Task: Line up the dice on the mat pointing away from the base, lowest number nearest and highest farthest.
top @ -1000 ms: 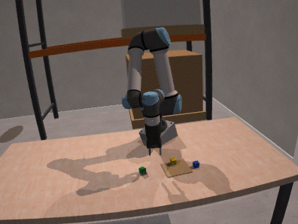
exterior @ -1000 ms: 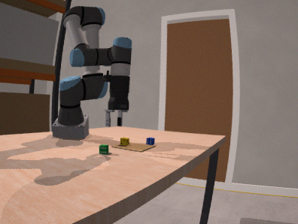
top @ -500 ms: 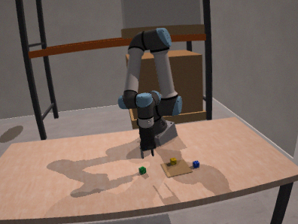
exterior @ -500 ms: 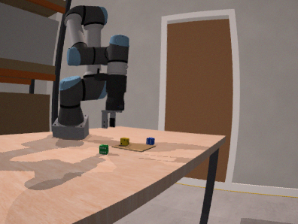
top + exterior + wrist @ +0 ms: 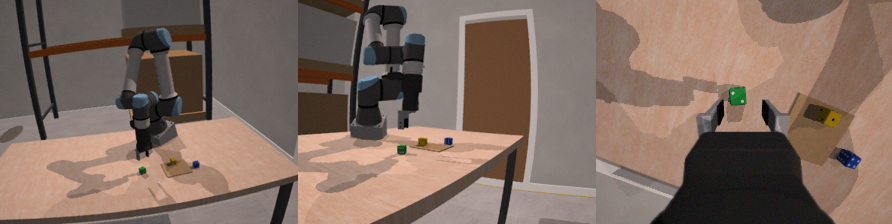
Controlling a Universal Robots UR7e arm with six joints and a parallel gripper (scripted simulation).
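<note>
Reading outward from the gripper [image 5: 143, 156] [image 5: 403, 126] [image 5: 743, 113], with twelve at the top of the wrist view: its two fingers stand fully apart, nothing between them, and the tips hang above the table [image 5: 94, 197] [image 5: 366, 203] [image 5: 691, 45]. Nearest is the green die [image 5: 142, 171] [image 5: 402, 149] [image 5: 738, 96], just off at twelve o'clock, on the table and outside the mat. It seems to show two on top.

Farther out, at about four, lies the mat [image 5: 178, 170] [image 5: 437, 147] [image 5: 808, 142], flat. On it, at three o'clock, sits the yellow die [image 5: 173, 161] [image 5: 422, 141] [image 5: 831, 118], towards the side nearer the robot's base [image 5: 171, 132] [image 5: 368, 131]; its top looks like a one. Farthest, at four, the blue die [image 5: 196, 164] [image 5: 448, 141] [image 5: 849, 159] rests on the table just beside the mat. Its top looks higher, four or five; I cannot tell which.

So one die of three is on the mat, and no line exists. If those readings hold, yellow may already suit the base end; green is left to set as the middle die and blue beyond it, faces unchanged. Green looks the likely next pick.

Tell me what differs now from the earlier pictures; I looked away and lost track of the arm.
The arm swung its open gripper sideways, toward the green die. Nothing was gripped or released. All three dice and the mat stayed put.
</note>
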